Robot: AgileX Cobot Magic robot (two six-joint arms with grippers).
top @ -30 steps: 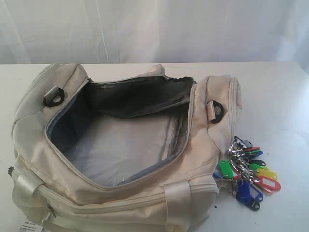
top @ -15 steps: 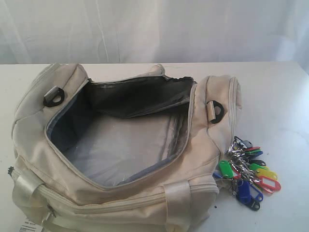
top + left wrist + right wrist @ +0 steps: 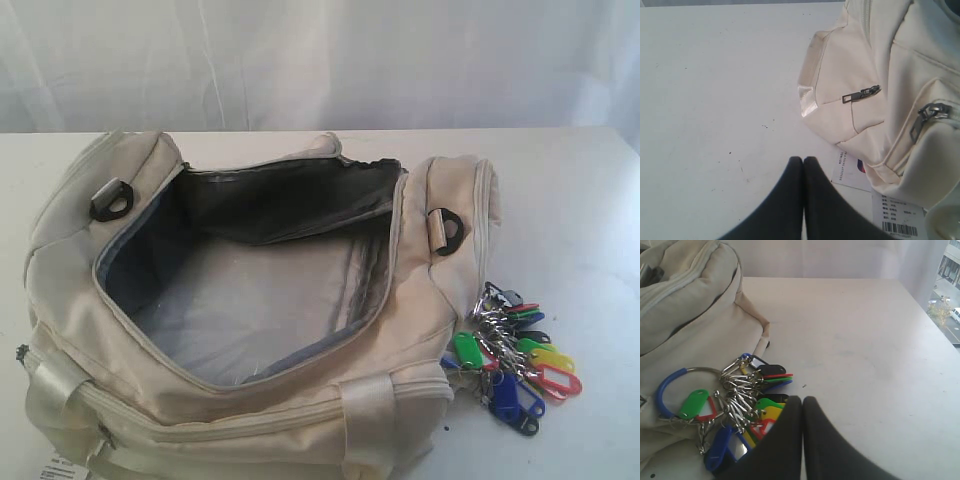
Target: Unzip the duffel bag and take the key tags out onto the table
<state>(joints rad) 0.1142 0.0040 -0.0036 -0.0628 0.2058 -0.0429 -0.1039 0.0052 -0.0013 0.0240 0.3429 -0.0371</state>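
The cream duffel bag lies unzipped on the white table, its flap folded back and its grey lining bare inside. The key tags, a bunch of blue, yellow, green, red and black tags on silver rings, rest on the table against the bag's right end. Neither arm shows in the exterior view. My right gripper is shut and empty, hovering just beside the key tags. My left gripper is shut and empty over bare table, near the bag's end with its zip pulls.
Paper labels stick out from under the bag by the left gripper. A pale curtain hangs behind the table. The table's far right edge shows beside a window.
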